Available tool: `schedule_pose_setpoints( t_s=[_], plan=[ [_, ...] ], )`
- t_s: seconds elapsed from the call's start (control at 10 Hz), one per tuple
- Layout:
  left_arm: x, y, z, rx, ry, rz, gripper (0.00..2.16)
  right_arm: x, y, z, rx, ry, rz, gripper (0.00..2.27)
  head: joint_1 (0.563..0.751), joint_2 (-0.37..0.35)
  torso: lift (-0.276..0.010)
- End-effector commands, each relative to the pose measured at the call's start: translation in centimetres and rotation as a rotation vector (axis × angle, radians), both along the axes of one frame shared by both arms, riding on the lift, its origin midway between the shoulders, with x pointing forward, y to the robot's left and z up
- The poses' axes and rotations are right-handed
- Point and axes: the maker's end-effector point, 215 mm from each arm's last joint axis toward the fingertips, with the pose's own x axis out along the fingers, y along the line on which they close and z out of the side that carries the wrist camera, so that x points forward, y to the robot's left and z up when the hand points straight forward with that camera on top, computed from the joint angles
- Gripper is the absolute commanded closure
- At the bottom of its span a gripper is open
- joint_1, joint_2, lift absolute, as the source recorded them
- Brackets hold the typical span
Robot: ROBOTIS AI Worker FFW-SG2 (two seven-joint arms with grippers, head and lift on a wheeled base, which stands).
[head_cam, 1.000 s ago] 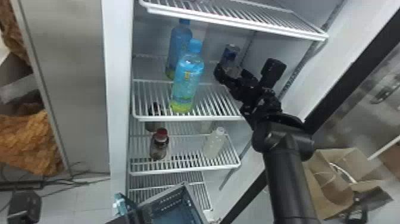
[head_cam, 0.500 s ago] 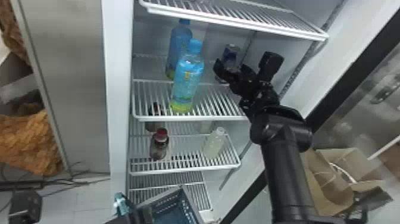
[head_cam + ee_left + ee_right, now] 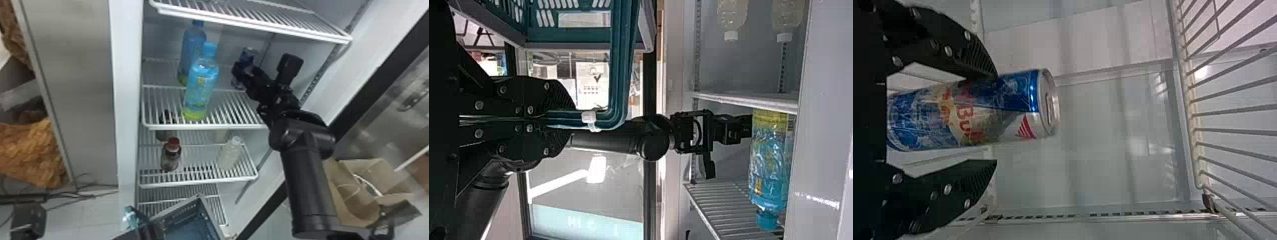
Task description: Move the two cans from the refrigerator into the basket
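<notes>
Inside the refrigerator, on the bottle shelf, I have my right gripper (image 3: 244, 72) around a slim blue-and-silver metal drink can (image 3: 1013, 107). Its jaws are spread with the upright can between them; one finger overlaps the can's side, though I can't tell whether it touches, and the other stands clear of it. In the head view the black fingers hide the can's middle, leaving its top and a bit near its base to make out.

My left gripper (image 3: 142, 218) pinches the teal plastic bar of the teal-and-grey plastic basket (image 3: 549, 34), beside a white tie (image 3: 589, 117). The basket is cut off at the head view's bottom edge, so I can't make out all of its inside.

Near the can stands a clear bottle with blue cap and label (image 3: 202, 84), partly covering a similar blue bottle (image 3: 192, 41) behind it. On the shelf below are a dark bottle with a red cap (image 3: 170, 156) and a pale bottle with a white cap (image 3: 230, 154); the shapes behind them are half hidden by the wire shelf (image 3: 223, 127) above and hard to make out.
</notes>
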Motion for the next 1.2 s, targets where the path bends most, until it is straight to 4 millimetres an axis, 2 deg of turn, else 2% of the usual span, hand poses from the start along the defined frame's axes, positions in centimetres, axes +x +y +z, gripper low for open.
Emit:
schedule_pose_setpoints(
  t_s=[0.0, 0.1, 0.5, 1.1],
  plan=[
    [0.0, 0.0, 0.1, -0.002, 0.000, 0.000, 1.20, 0.0, -0.1, -0.1, -0.005, 0.003, -0.001, 1.15, 0.695, -0.350, -0.035],
    [0.0, 0.0, 0.1, -0.002, 0.000, 0.000, 1.20, -0.2, -0.3, 0.1, -0.014, -0.007, -0.009, 1.28, 0.695, -0.350, -0.035],
    [-0.1, 0.0, 0.0, -0.004, 0.002, 0.000, 1.20, -1.2, -0.1, 0.4, -0.028, -0.023, -0.006, 1.28, 0.695, -0.350, -0.035],
    [-0.2, 0.0, 0.1, -0.012, 0.005, 0.003, 1.20, -6.3, 1.0, 1.6, -0.057, -0.049, 0.019, 1.28, 0.695, -0.350, -0.035]
  ],
)
